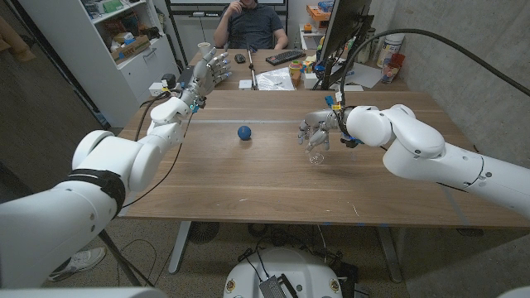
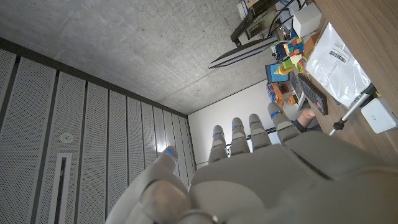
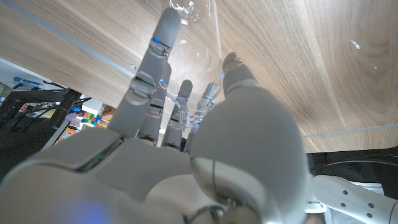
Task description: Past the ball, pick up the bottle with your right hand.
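2 hands over the wooden table (image 1: 248, 186) right now. On the right side the right hand (image 1: 316, 132) has its fingers curled round a clear bottle (image 1: 315, 154), which hangs below the fingers just above the tabletop, roughly mid-depth and a bit right of center. From the right wrist view you can see the right hand's fingers (image 3: 155, 56) reaching toward the wood with the bottle's transparent body (image 3: 189, 11) sitting between them and the thumb, so it looks clamped on it, though the glassy plastic is hard to make out. A small blue ball (image 1: 243, 132) sits on the table to the left of the bottle, well apart from it and not touching either hand. Over on the far left, the left hand (image 1: 203, 76) is raised near the table's far edge, fingers straight and slightly apart, holding nothing; the left wrist view shows those fingers (image 2: 239, 134) spread against the ceiling. Behind the table there's a second desk with a keyboard (image 1: 285, 57), a white paper (image 1: 273, 79) and a monitor (image 1: 339, 33), plus a person (image 1: 250, 23) seated at the far end.
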`<state>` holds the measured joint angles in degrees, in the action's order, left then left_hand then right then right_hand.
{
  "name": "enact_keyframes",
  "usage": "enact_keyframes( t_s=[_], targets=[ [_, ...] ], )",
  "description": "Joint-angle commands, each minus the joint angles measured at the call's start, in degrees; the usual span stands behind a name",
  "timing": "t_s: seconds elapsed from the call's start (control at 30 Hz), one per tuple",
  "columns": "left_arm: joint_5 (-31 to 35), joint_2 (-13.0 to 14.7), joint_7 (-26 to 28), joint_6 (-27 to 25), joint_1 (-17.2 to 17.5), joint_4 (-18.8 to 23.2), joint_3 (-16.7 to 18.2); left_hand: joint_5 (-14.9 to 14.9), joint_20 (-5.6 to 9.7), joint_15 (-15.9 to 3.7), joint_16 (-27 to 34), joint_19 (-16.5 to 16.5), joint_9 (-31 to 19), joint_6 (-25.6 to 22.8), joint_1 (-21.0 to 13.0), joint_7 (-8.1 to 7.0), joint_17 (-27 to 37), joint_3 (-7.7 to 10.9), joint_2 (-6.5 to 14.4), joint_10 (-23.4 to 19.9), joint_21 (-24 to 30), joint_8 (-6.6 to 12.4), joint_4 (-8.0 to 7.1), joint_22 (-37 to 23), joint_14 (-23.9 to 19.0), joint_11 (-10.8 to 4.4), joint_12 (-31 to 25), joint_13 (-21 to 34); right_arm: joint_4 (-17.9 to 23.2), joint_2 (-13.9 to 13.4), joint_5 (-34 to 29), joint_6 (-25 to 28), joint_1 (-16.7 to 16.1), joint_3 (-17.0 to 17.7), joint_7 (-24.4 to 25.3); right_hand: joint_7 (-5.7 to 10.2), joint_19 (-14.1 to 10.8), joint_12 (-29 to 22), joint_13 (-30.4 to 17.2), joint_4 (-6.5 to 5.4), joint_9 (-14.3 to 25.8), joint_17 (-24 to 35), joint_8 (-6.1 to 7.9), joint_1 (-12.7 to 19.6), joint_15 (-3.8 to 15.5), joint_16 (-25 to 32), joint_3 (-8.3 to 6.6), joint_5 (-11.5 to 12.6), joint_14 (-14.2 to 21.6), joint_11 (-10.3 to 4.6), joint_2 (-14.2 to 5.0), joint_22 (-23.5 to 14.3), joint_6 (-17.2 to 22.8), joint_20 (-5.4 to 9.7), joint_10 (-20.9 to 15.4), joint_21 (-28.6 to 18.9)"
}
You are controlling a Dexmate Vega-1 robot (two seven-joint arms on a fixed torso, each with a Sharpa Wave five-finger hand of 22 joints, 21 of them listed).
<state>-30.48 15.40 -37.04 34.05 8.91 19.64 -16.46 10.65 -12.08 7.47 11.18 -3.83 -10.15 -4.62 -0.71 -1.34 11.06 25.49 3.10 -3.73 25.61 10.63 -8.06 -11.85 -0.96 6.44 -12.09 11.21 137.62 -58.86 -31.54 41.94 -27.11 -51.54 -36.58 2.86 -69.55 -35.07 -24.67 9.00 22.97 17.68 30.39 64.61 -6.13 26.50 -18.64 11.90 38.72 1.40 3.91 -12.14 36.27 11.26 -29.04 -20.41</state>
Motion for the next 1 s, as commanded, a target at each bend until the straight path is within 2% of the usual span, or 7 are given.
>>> enact_keyframes(
  t_s=[0.03,0.23,0.47,0.53,0.57,0.67,1.0],
  targets=[
    [0.5,0.0,1.0,-0.5,-0.8,0.0,-0.2,0.2,-0.13,0.12,0.1,-0.4,-0.1,-0.4,-0.1,-0.14,0.2,-0.19,-0.4,0.4,0.0,0.07,-0.02,-0.1,0.2,0.14,0.2,0.0,1.3,-1.0,-2.7,1.6,1.6,2.1,-1.6,-0.28,0.4,-1.4,-3.9,-0.38,0.4,18.6,0.63,13.2,18.56,3.9,0.12,0.4,13.1,-0.22,-12.93,-0.1,0.2,1.15,-0.5,-0.5],
    [0.4,-0.1,1.4,-1.2,-1.1,0.0,0.0,0.3,-0.13,0.11,0.1,-0.5,-0.1,-0.4,-0.1,-0.1,0.2,-0.24,-0.3,0.4,0.0,0.05,-0.04,-0.1,0.2,0.16,0.2,0.0,1.8,-0.9,-5.2,2.3,3.6,1.9,-5.0,-0.47,0.1,-2.0,-4.5,-0.57,0.7,19.1,0.91,13.2,18.59,3.8,0.23,0.6,13.7,-0.09,-13.01,-0.1,0.4,1.22,-0.7,-0.9],
    [0.2,-0.2,1.3,-0.7,-1.2,0.0,0.7,0.3,-0.13,0.11,0.1,-0.5,-0.1,-0.4,-0.2,-0.11,0.2,-0.31,-0.3,0.4,-0.1,0.08,-0.07,-0.1,0.2,0.06,0.2,0.0,2.4,-1.5,-5.3,2.0,3.5,4.0,-4.7,-0.49,0.2,-2.6,-5.2,-0.41,1.1,19.4,1.19,13.6,18.67,3.4,0.12,0.8,13.8,-0.6,-13.03,-0.1,0.6,1.34,-0.6,-1.2],
    [0.3,-0.2,1.4,-0.5,-1.2,0.0,0.7,0.3,-0.13,0.11,0.1,-0.5,-0.1,-0.5,-0.2,-0.12,0.2,-0.33,-0.3,0.5,-0.1,0.08,-0.08,-0.1,0.2,0.13,0.2,0.0,2.4,-1.6,-3.0,1.4,2.7,5.6,-3.5,-0.63,0.2,-2.9,-5.4,-0.41,1.3,19.6,1.43,13.8,18.65,3.2,0.03,0.9,14.0,-0.61,-13.17,-0.1,0.9,1.37,-0.9,-1.3],
    [0.1,-0.2,1.0,-0.3,-1.2,0.0,0.9,0.3,-0.13,0.11,0.1,-0.5,-0.1,-0.4,-0.2,-0.12,0.2,-0.33,-0.3,0.5,-0.1,0.07,-0.08,-0.1,0.2,0.15,0.2,0.0,3.1,-1.8,-4.9,2.0,2.8,5.2,-3.3,-0.62,0.2,-3.0,-5.5,-0.41,1.3,19.7,1.47,13.8,18.65,3.2,0.01,0.9,14.0,-0.7,-13.19,-0.1,1.0,1.37,-0.9,-1.3],
    [0.0,-0.2,0.8,0.0,-1.2,0.0,1.2,0.3,-0.13,0.15,0.1,-0.5,-0.1,-0.5,-0.2,-0.12,0.1,-0.36,-0.3,0.3,-0.1,0.09,-0.09,-0.1,0.2,0.18,0.1,-0.1,4.0,-2.5,-3.8,2.2,2.1,7.1,-2.4,-0.8,0.1,-3.4,-5.9,-0.48,1.5,20.0,1.69,14.0,18.7,3.2,-0.07,1.0,14.5,-0.67,-13.39,-0.1,1.2,1.39,-1.3,-1.5],
    [0.0,-0.4,0.3,0.9,-1.1,0.0,1.8,0.3,-0.13,0.08,0.2,-0.5,-0.1,-0.6,-0.2,-0.07,0.1,-0.44,-0.3,0.3,-0.2,0.11,-0.12,-0.1,0.3,0.14,0.1,-0.1,8.1,-4.9,-7.3,6.2,-0.6,10.9,2.2,-0.86,0.0,-4.2,-6.6,-0.55,1.8,20.4,1.92,14.3,18.68,3.0,-0.17,1.2,15.2,-0.6,-13.46,-0.1,1.3,1.37,-1.6,-1.9]
  ],
)
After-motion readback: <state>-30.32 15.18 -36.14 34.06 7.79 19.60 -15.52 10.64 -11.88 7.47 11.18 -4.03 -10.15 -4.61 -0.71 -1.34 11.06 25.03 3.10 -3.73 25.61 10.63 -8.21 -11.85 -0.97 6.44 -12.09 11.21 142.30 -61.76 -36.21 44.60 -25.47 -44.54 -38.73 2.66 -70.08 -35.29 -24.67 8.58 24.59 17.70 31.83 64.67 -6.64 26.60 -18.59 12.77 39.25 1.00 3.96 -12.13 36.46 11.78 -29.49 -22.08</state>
